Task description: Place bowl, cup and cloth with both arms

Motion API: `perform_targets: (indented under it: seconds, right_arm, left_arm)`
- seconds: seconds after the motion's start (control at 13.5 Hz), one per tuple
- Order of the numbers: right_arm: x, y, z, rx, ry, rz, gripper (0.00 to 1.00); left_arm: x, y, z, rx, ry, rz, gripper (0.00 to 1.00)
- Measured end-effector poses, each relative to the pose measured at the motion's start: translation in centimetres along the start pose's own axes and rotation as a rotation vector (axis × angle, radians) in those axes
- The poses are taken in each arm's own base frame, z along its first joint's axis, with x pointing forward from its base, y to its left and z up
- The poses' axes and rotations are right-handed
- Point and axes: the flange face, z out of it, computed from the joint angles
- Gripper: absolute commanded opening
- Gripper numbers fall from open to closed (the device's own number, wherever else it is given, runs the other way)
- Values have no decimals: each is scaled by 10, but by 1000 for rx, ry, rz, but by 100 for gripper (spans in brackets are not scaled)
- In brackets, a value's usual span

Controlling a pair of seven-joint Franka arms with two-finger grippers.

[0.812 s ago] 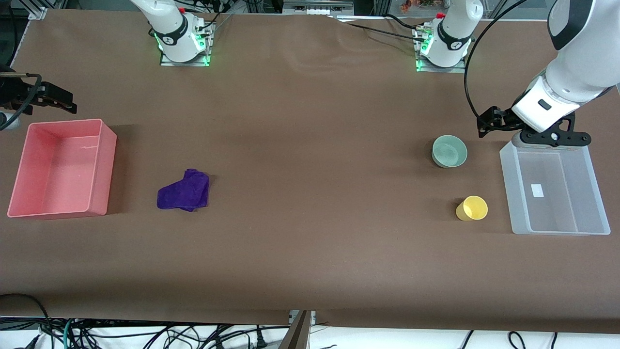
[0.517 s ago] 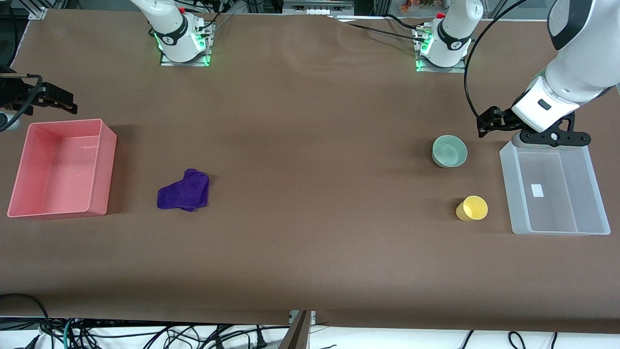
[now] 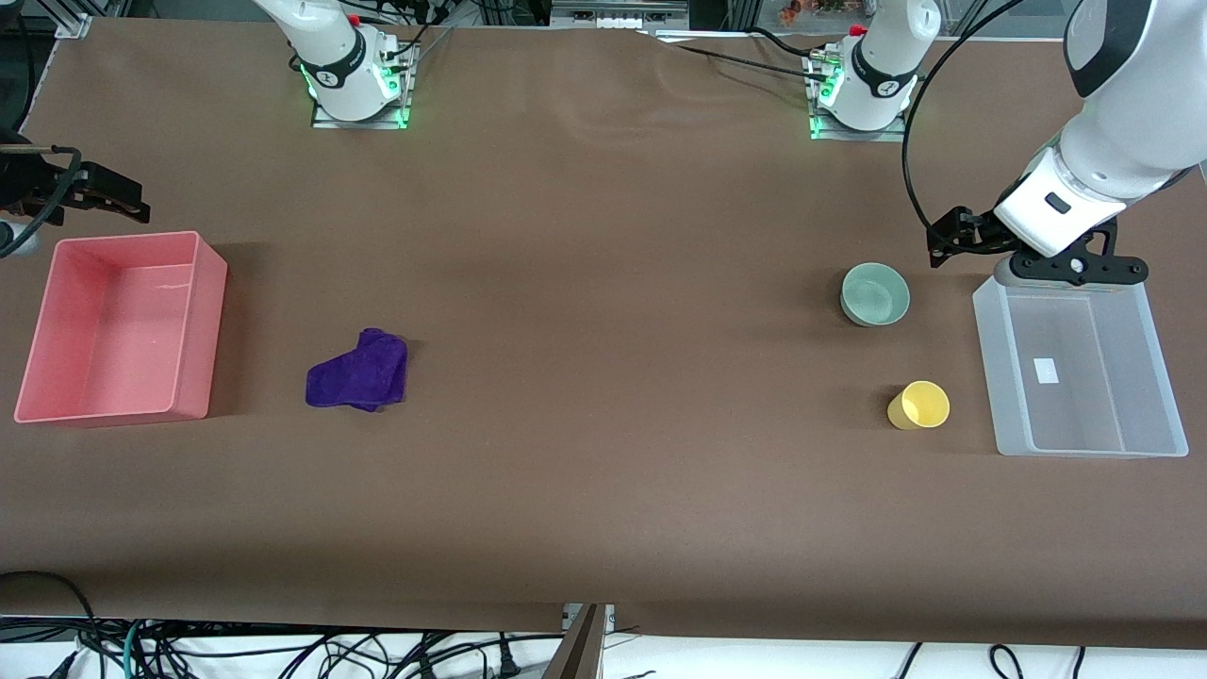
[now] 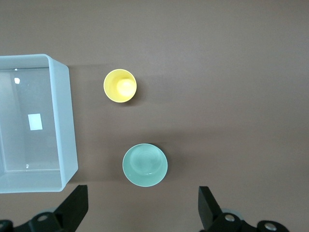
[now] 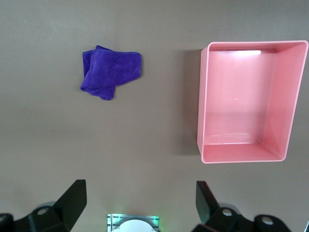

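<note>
The pale green bowl point(image 3: 875, 294) point(image 4: 145, 165) stands upright toward the left arm's end of the table. The yellow cup point(image 3: 919, 405) point(image 4: 120, 85) stands nearer the front camera than the bowl. The purple cloth point(image 3: 358, 372) point(image 5: 111, 71) lies crumpled toward the right arm's end. My left gripper point(image 3: 1073, 268) point(image 4: 143, 195) is open and empty, held high by the clear bin's rim, beside the bowl. My right gripper point(image 5: 140, 189) is open and empty, held high; its black hand point(image 3: 71, 185) shows at the front view's edge by the pink bin.
An empty pink bin point(image 3: 203, 283) point(image 5: 205, 101) stands at the right arm's end, beside the cloth. An empty clear bin point(image 3: 988, 349) point(image 4: 67, 121) stands at the left arm's end, beside the bowl and cup. The arm bases point(image 3: 358, 80) stand along the table's edge.
Both hands have stayed still. The bowl, cup and cloth have not moved.
</note>
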Motion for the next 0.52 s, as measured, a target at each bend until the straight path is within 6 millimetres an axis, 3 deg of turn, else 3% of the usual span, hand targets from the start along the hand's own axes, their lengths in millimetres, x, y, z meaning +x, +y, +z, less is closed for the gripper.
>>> perform_targets:
  seconds: [0.52]
  right_arm:
    - [-4,0,-5,-1,10,2,100]
  left_arm:
    - [-4,1,3,3,-34,3,100]
